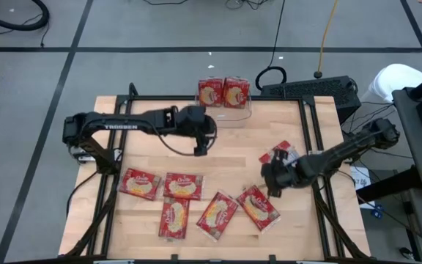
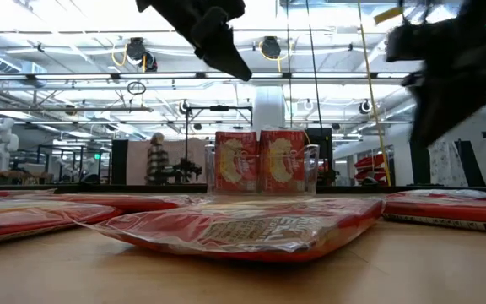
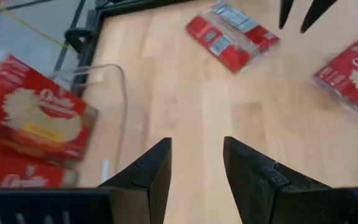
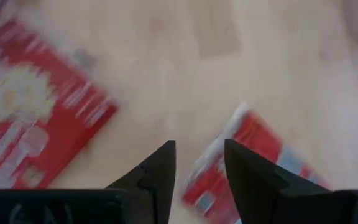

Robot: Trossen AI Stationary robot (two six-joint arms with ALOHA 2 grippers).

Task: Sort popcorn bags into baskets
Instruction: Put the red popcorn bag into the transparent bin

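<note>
Two popcorn bags (image 1: pixel 224 93) stand upright side by side in the clear basket (image 1: pixel 242 114) at the upper centre of the high view, at the far edge of the bench (image 1: pixel 233 158). Six more lie flat: five red-face-up in a loose cluster along the lower part of the frame, from lower left to lower centre-right, and one bag showing its printed back (image 1: pixel 280 153) right of centre. The step in hand looks like a fresh pick-up. The right claw (image 4: pixel 199 163) hangs above the bench with its jaws parted and nothing between them; its wrist view shows the edge of the back-up bag just beyond the fingers. The left claw (image 3: pixel 196 163), in the upper middle of the high view just below-left of the basket, is also released and empty, seemingly free after a drop-off. As a judgement, the next move calls for the right claw to come down squarely over the near edge of that bag, pinch the thin packet without sliding it, then lift and carry it to the basket, where it must be stood beside the two already there.
</note>
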